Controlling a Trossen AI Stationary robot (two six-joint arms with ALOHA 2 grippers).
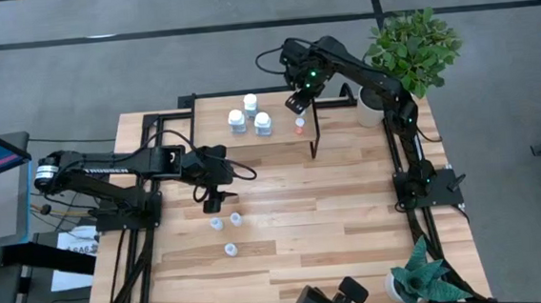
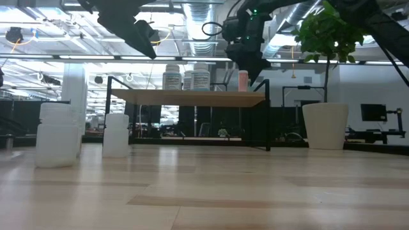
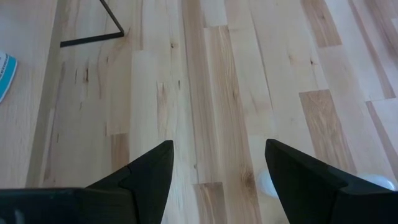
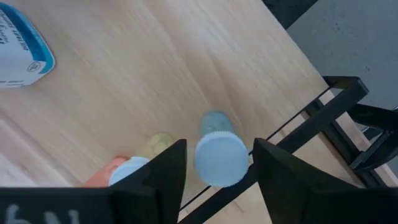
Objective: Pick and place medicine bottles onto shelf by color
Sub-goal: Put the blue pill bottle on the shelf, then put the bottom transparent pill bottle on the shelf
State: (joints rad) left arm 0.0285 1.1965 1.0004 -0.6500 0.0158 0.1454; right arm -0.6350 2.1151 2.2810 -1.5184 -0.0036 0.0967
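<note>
— Shelf (image 1: 250, 134) first: why are the bottles grouped like that on it?

— By colour, I judge. Three larger white bottles (image 1: 250, 116) cluster at the upper centre of the high view, near the shelf's left part, while a small orange bottle (image 1: 299, 126) stands apart toward its right end. Keeping tints separate fits the sorting.

— And the right gripper (image 1: 298, 102)?

— It hangs over that right end, just above the orange bottle. Its wrist view shows the fingers spread, with a small pale-capped bottle (image 4: 220, 155) standing between them, seemingly unsqueezed; a yellowish one and the orange one sit just beside it. Whether it is releasing or about to close, I cannot tell.

— Why so close to the edge?

— The tinted group is packed near the shelf's corner, above the black legs; a nudge there could tip one off, I'd guess.

— The left gripper (image 1: 213, 198)?

— Left of centre in the high view, over the table (image 1: 353, 241), fingers spread and empty. Three small pale bottles (image 1: 228, 231) stand on the planks just below it in the frame, so it looks poised to descend on one of those.
</note>
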